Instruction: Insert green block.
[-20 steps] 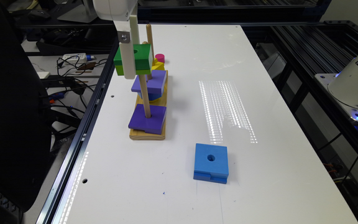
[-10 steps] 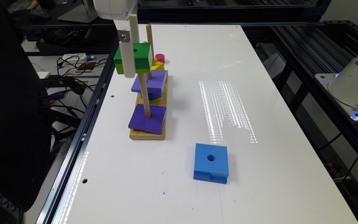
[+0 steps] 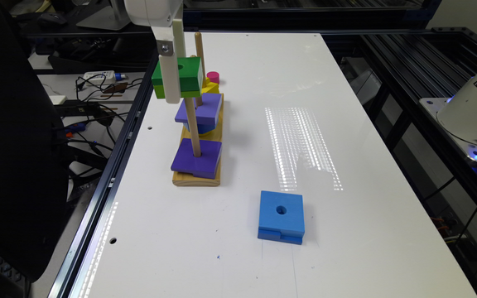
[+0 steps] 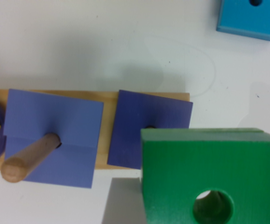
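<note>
The green block [image 3: 189,76], dark green over lime with a round centre hole, hangs in the air with my gripper [image 3: 177,92] shut on it. It sits at the top of the near wooden peg [image 3: 193,128], which stands through a purple square block [image 3: 197,159] on the wooden base [image 3: 218,132]. In the wrist view the green block [image 4: 209,163] is close below the camera, and no peg tip shows inside its hole. One grey finger [image 4: 120,203] lies against the block's side. I cannot tell whether the tip reaches into the hole.
A second peg [image 3: 199,49] carries another purple block [image 3: 205,108]; yellow [image 3: 210,87] and pink [image 3: 213,77] pieces sit behind it. A blue square block [image 3: 282,215] with a hole lies on the white table, toward the exterior view's right. The table edge runs along the exterior view's left.
</note>
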